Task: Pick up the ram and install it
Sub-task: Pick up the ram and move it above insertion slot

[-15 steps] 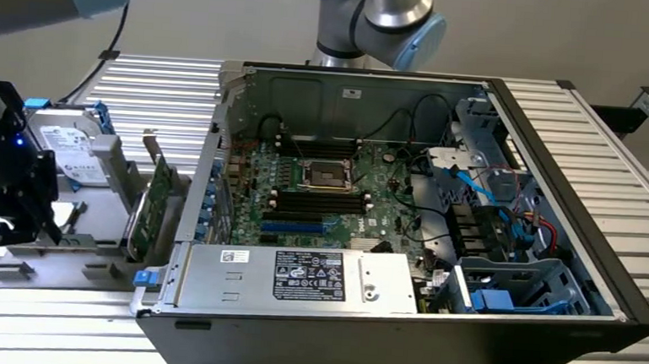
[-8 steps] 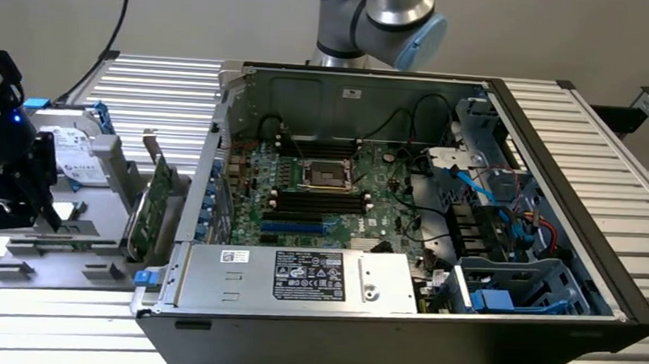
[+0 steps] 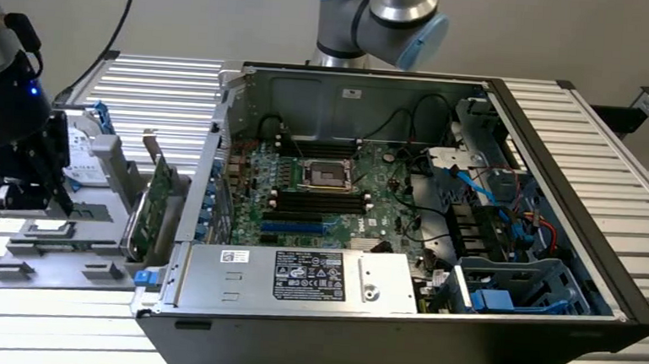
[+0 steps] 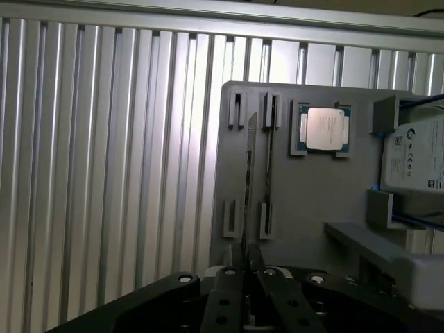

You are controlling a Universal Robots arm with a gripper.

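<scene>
Looking along the wrist view, we see our jaws pinching the ram (image 4: pixel 250 180) edge-on over the grey tray (image 4: pixel 312 201).

Even overhead light is glaring off the ribbed worktop (image 4: pixel 104 173), while my pincer (image 4: pixel 247 258) is sitting dim in shadow.

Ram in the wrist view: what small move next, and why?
Probably a short move down. The gripper looks shut on the ram, which stands edge-on just beside the slot brackets of the gray tray, with a second stick close alongside.
</scene>
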